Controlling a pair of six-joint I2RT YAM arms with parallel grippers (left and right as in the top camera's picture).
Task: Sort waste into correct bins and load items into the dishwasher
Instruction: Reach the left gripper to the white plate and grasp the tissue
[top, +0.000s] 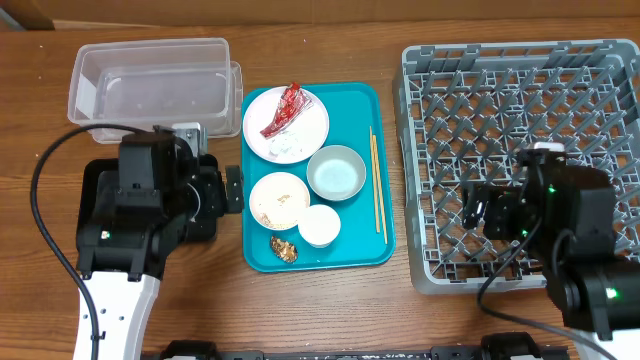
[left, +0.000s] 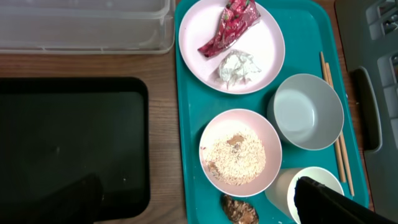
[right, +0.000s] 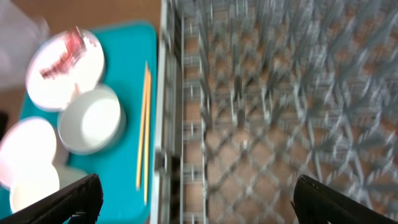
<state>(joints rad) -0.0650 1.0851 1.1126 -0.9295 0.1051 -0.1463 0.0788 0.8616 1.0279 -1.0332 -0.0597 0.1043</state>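
My fingers: left gripper (left: 198, 182) and right gripper (right: 198, 180) both spread, empty.
Risk: rice (left: 236, 163) spills (if bowl (left: 214, 129) tilts) onto tray (left: 186, 124).

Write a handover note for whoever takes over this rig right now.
Left gripper open, empty, at the teal tray's edge. Right gripper open, empty, above the dish rack.
Red wrapper and white tissue lie on the white plate; rice in the white bowl; brown scrap, grey-blue bowl, cup, chopsticks all on the teal tray.
Clear tub, black tray and rack look empty: nothing done.
To do: bin all waste, rack all dishes.
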